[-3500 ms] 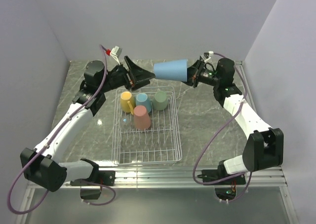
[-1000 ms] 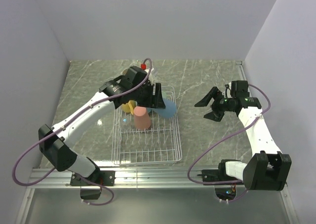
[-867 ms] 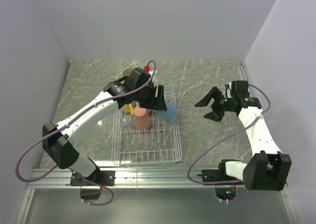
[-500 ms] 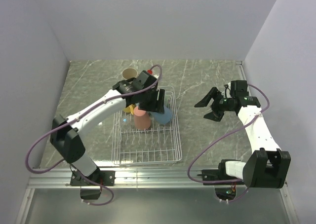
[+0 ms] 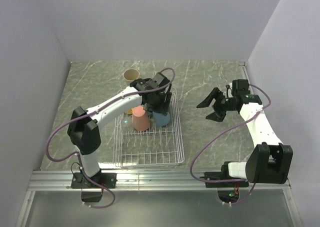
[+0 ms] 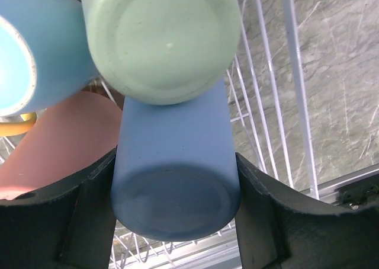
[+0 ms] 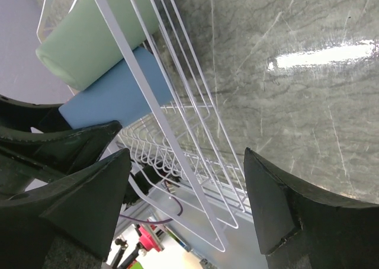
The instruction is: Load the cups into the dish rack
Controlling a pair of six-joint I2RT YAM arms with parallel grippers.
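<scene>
My left gripper (image 5: 157,103) is over the back right of the white wire dish rack (image 5: 150,163), shut on a blue cup (image 5: 161,118). In the left wrist view the blue cup (image 6: 174,138) fills the gap between both fingers (image 6: 89,215), its closed base toward the camera, and it leans against an upturned green cup (image 6: 160,38). Beside them sit a salmon-pink cup (image 5: 141,119) and a light-blue mug (image 6: 35,50). A beige cup (image 5: 131,76) stands on the table behind the rack. To the right of the rack, my right gripper (image 5: 212,104) hangs open with nothing in it.
The right wrist view looks along the rack's right side (image 7: 172,133), with the green cup (image 7: 89,38) and blue cup (image 7: 115,94) behind its wires. The grey marble table (image 5: 200,137) lies between rack and right arm. Walls close in on three sides.
The left arm has swung further right and lowered the blue cup into the rack's back right, beside the pink cup. The beige cup has come into view behind it. The right gripper has let go of the blue cup and moved down and away.
</scene>
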